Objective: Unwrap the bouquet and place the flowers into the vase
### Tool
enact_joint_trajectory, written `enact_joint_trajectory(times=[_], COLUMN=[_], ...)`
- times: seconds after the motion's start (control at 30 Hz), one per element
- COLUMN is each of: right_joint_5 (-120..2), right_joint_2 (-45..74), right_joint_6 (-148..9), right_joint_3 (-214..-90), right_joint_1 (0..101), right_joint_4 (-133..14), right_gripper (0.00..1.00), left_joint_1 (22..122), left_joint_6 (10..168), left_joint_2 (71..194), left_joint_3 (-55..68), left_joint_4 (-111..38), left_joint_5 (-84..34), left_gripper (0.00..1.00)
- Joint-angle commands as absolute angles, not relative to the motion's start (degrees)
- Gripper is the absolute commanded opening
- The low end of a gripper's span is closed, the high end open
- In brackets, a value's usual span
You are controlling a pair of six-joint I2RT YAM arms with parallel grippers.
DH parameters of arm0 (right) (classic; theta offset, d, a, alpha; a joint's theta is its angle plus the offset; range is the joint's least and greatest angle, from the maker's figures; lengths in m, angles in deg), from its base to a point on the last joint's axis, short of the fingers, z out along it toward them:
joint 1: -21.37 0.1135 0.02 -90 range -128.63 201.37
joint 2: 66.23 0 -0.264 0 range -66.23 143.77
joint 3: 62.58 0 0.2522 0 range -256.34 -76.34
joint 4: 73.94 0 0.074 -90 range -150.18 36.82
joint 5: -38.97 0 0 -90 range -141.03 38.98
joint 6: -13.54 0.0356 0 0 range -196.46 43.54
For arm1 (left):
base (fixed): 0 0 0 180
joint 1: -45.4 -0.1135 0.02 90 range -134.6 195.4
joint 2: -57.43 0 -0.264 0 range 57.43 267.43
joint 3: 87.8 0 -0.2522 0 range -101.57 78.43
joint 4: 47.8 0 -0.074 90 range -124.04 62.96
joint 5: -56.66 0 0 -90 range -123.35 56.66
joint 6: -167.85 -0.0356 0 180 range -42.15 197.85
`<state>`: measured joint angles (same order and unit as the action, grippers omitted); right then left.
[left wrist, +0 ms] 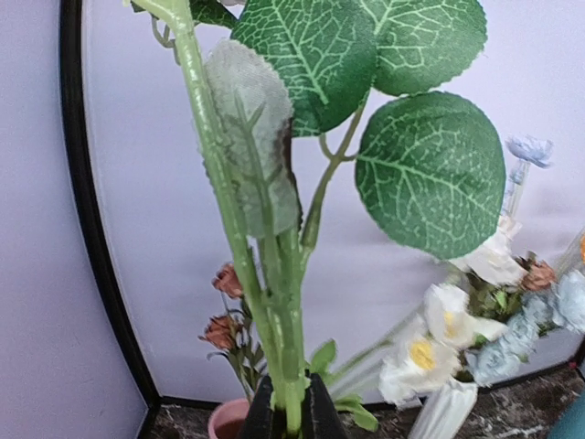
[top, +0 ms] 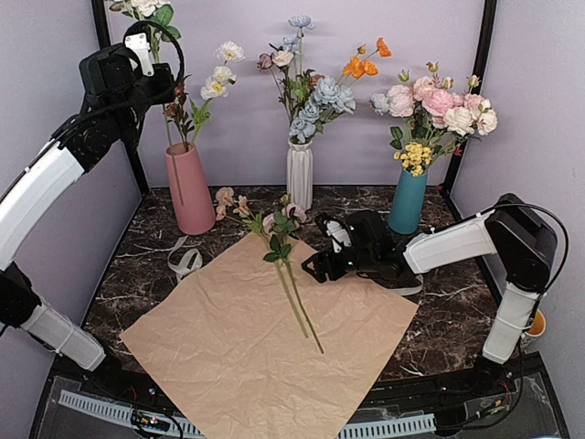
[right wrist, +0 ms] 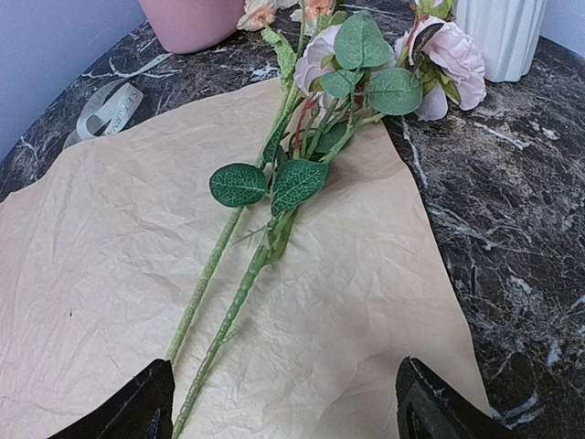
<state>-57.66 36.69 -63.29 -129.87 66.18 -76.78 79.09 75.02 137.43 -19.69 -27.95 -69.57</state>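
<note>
Green plastic stem (left wrist: 239,229), ridged and carrying broad veined leaves, is sitting pinched in the left claw (left wrist: 289,413), which is clamping it high in the air. Below that claw the pink vase (top: 188,190) is standing, holding white and rust blooms (top: 219,78). The right claw (right wrist: 288,416) is hovering with its fingers spread wide, gripping nothing. Just ahead of it, two long-stemmed pink flowers (right wrist: 297,183) are lying on creased tan paper (right wrist: 110,238), with a cream ribbon (right wrist: 110,105) resting beyond to its left.
</note>
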Motion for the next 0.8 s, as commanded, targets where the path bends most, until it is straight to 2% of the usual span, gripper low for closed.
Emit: enact_joint_trajectory(times=[0.0,0.33,0.77], right_joint_5=[-57.68,-58.34,-58.96], right_joint_2=[37.4,38.09,38.36], right_joint_6=[-63.12,-63.01,-62.83], right_joint_3=[-129.95,-130.31,-130.59], right_joint_1=[65.84,65.84,65.84], right_joint_4=[-78.06,-77.96,-77.63], right_gripper=[0.83,0.83,0.83], left_joint_1=[71.87,65.51,63.09], left_joint_6=[71.02,69.62,68.13], left_joint_2=[140.78,152.09,161.74], left_joint_3=[-27.03,-42.75,-43.88], left_joint_4=[-37.36,-43.58,-48.78], left_joint_5=[-67.22,-65.12,-64.38], left_gripper=[0.0,0.0,0.0])
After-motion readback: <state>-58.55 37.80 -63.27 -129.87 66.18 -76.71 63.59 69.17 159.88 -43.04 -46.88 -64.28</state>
